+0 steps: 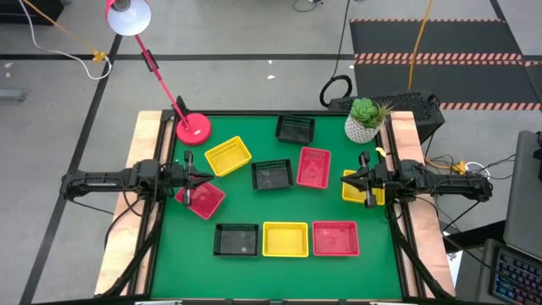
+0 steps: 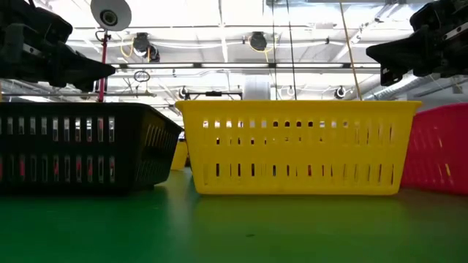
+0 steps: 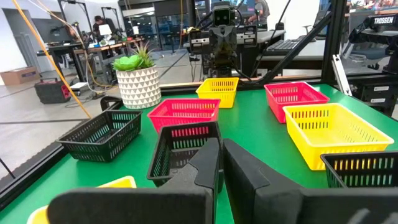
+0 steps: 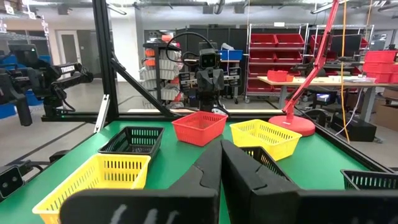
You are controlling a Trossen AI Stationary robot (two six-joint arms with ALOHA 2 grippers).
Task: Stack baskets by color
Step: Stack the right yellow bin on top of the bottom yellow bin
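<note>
Left gripper [image 1: 188, 180] is hovering with fingers together, empty, above a red basket [image 1: 206, 200] at the table's [image 1: 254, 212] left edge. Black, yellow and red baskets are lying spread across the middle. Right gripper [image 1: 362, 180] is hanging closed above a yellow basket [image 1: 349, 187].

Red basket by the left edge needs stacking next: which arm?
Left. The left claw hangs shut right above that red basket; the right claw, also shut, sits across the table over a yellow basket.
</note>
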